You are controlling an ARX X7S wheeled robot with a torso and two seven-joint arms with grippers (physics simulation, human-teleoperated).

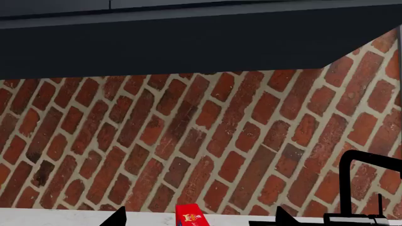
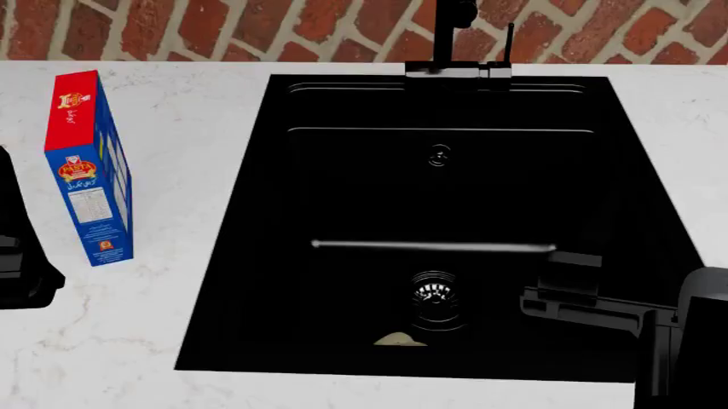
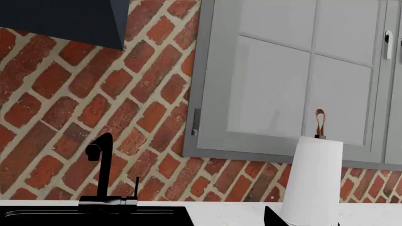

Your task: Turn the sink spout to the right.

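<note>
My right hand (image 2: pixel 569 281) hangs low over the sink (image 2: pixel 438 221), near its front right corner; whether it is released or clenched I cannot tell. My left hand (image 2: pixel 23 256) sits at the desk's (image 2: pixel 170 281) left edge, state likewise undetermined. Neither touches anything. The drain strainer (image 2: pixel 437 294) lies just left of the right hand. Beyond, at the sink's far rim against the brick wall (image 2: pixel 228 30), stands the sink spout (image 2: pixel 455 34), a thin lever rod (image 2: pixel 509 47) just beside it. To do the step well, I judge the right hand should rise, reach the bent arm rather than the lever, and push sideways. The red-and-blue box's (image 2: pixel 89 170) printing is too small to read.
</note>
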